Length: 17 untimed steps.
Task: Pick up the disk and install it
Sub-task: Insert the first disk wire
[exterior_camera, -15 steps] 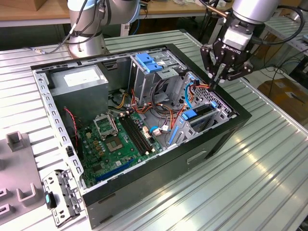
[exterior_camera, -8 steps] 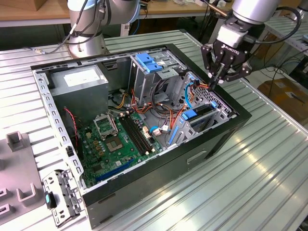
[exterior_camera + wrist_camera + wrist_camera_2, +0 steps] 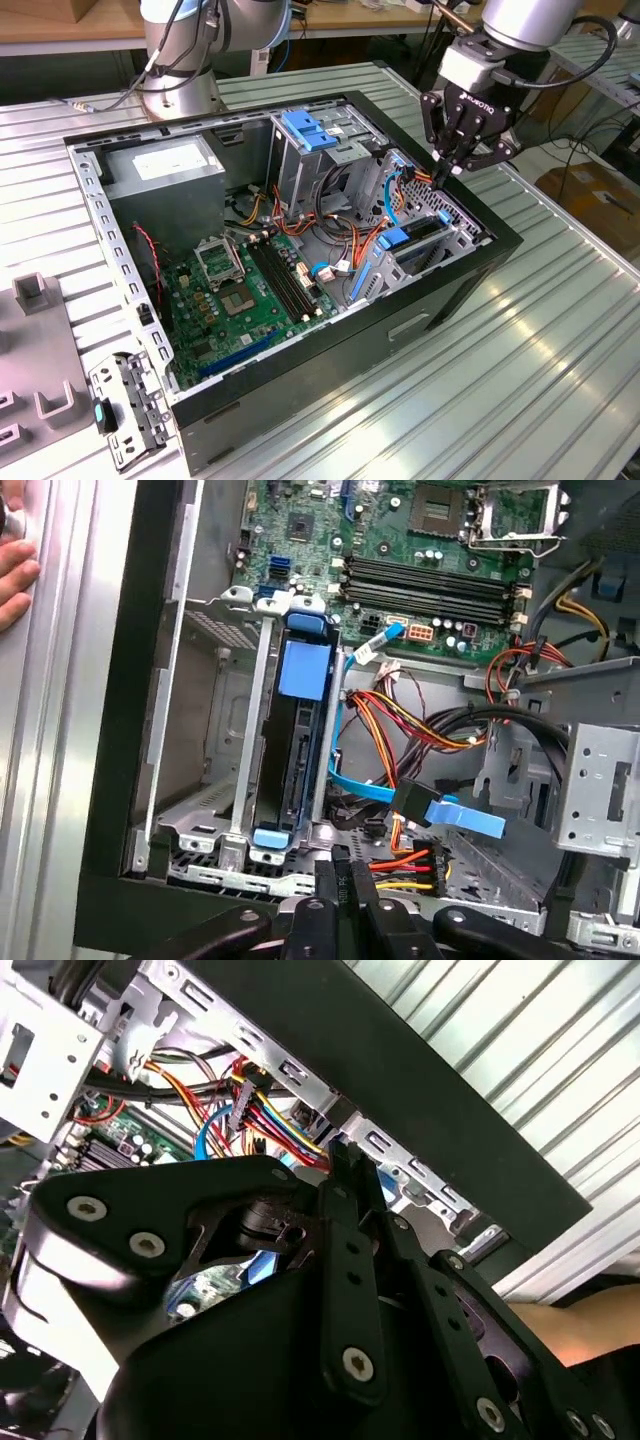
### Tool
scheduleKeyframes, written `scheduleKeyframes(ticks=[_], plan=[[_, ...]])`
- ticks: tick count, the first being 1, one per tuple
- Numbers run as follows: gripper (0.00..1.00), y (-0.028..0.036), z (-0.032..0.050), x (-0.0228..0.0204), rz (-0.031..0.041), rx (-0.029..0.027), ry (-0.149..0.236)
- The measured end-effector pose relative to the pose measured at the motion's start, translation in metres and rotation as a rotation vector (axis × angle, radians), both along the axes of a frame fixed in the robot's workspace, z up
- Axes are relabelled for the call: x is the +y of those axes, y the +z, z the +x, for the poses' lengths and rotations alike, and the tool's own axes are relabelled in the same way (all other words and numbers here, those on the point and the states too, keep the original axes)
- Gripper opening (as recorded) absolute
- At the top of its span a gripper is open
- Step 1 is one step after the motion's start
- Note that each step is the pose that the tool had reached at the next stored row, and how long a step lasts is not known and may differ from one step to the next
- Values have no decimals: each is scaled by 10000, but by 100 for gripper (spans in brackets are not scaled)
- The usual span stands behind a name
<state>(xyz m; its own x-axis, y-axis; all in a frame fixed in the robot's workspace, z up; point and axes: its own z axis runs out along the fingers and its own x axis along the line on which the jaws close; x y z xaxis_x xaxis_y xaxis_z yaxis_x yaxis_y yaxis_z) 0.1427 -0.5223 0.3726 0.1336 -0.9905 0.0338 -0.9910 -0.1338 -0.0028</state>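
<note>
The disk [image 3: 418,238] sits on edge in the drive cage at the exterior view's right side of the open computer case [image 3: 420,320], blue rails along it. In the first wrist view the disk [image 3: 296,765] stands in its slot under a blue tab. My gripper [image 3: 444,170] hangs just above the case's far right corner, beyond the disk, with its fingers nearly closed, most likely on something thin. In both wrist views the gripper [image 3: 342,875] [image 3: 347,1165] points at the cage edge beside the bundle of power wires [image 3: 415,865].
A grey power supply box [image 3: 170,165] fills the case's back left; the motherboard [image 3: 250,290] lies in the middle. A blue latch plate [image 3: 305,128] tops the upper cage. A loose bracket [image 3: 125,410] lies on the ribbed table. A person's hand [image 3: 15,565] rests near the case.
</note>
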Motion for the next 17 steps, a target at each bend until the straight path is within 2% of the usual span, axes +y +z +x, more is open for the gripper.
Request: scheduleKeyframes(ticks=[1, 2, 4, 12, 14, 16, 17], plan=[[18, -1, -1, 0, 1, 0, -264], [18, -1, -3, 0, 0, 0, -868], [18, -2, -11, 0, 2, 0, -1030], [18, -2, -32, 1, 2, 0, -1095], [18, -2, -88, 0, 0, 1, -1091], [18, -9, -215, 0, 1, 1, -1101], [18, -15, -222, 0, 3, 0, -1133]])
